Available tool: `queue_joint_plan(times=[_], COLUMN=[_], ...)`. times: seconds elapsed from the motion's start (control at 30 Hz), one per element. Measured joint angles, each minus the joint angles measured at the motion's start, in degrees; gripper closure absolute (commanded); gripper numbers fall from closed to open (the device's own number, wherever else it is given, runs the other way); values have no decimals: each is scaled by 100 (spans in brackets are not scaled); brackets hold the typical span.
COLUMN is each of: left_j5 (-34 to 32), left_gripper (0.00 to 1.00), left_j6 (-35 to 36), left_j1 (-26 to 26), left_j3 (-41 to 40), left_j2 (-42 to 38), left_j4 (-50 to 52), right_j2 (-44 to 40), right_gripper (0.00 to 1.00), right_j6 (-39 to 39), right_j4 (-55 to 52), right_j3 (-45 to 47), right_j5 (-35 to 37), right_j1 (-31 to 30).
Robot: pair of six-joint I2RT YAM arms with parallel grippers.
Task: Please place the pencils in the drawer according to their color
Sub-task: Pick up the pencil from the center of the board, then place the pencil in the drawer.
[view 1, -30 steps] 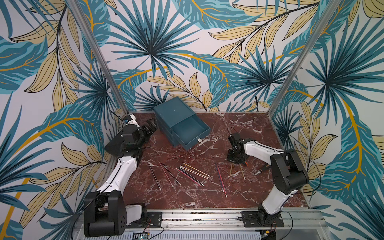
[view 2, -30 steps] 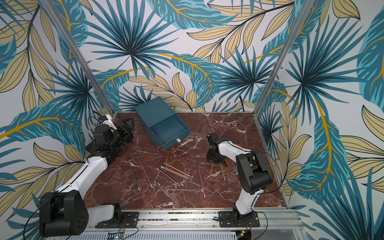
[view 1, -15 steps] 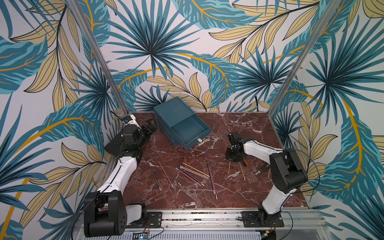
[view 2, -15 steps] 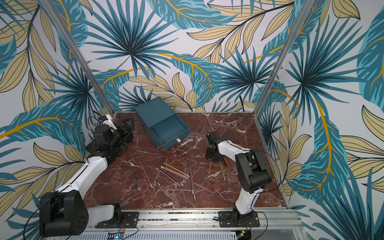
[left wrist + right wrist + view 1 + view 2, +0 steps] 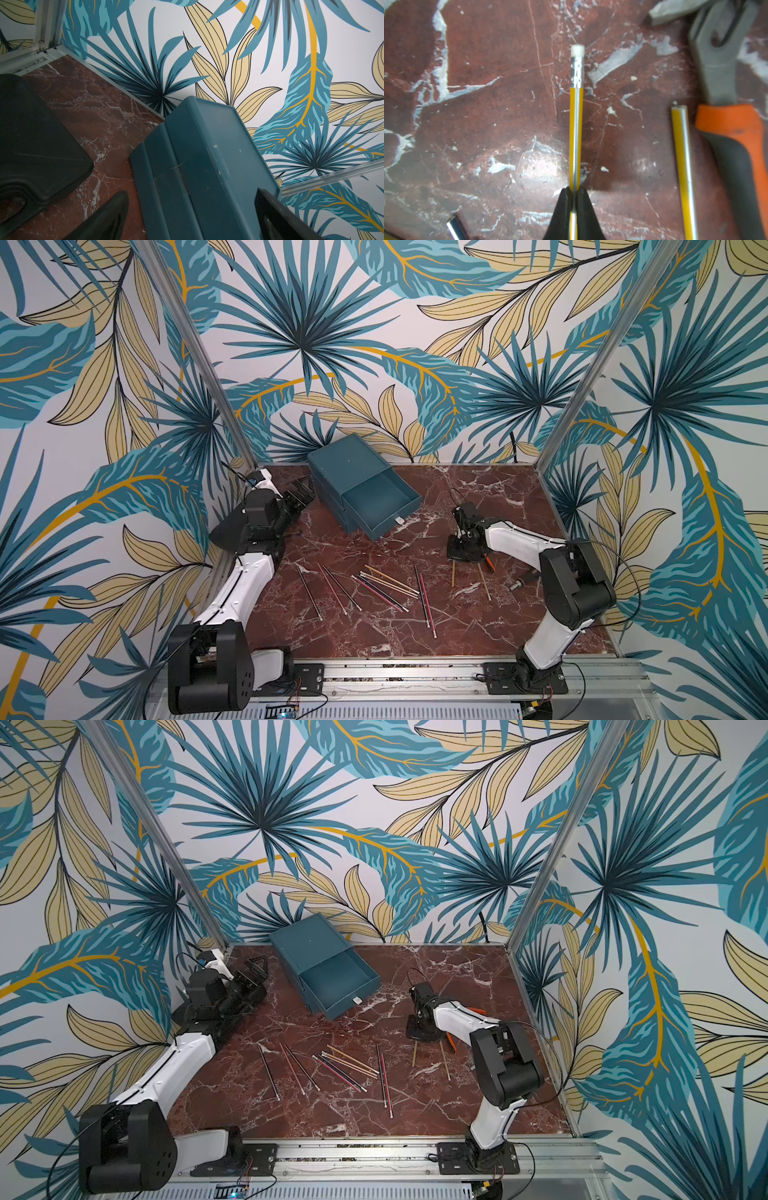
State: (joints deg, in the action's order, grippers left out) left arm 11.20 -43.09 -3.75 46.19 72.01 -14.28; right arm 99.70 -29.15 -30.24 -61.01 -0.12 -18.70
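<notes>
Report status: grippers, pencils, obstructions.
Right gripper shut on yellow pencil. Left gripper open, beside drawer; top tray pulled out. Orange-handled pliers close by grasp.

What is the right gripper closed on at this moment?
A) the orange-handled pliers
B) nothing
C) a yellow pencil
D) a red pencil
C: in the right wrist view the right gripper pinches the yellow pencil, while the pliers lie apart from it.

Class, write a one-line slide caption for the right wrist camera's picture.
Right pincer shut on a yellow pencil; a second yellow pencil and orange-handled pliers lie beside it on red marble.
</notes>
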Motion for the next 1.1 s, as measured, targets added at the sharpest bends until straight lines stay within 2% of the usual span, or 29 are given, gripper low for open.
queue_joint_plan(times=[0.37, 0.7, 0.93, 1.1], left_j5=[17, 35, 48, 101], left_gripper=[0, 0, 0, 0], left_j6=[-2, -2, 0, 0], left_j1=[0, -2, -2, -2], left_j3=[-15, -22, -22, -22], left_j2=[0, 0, 0, 2], left_j4=[-11, -9, -9, -9], right_j2=[-1008, -1956, -2081, -1740], right_gripper=[100, 100, 100, 100], right_j6=[-46, -247, -461, -693], right_j4=[-389, -627, -295, 197], right_j3=[-63, -726, -1438, -2157], right_j5=[-83, -264, -588, -789], right_j1=[0, -111, -271, -494])
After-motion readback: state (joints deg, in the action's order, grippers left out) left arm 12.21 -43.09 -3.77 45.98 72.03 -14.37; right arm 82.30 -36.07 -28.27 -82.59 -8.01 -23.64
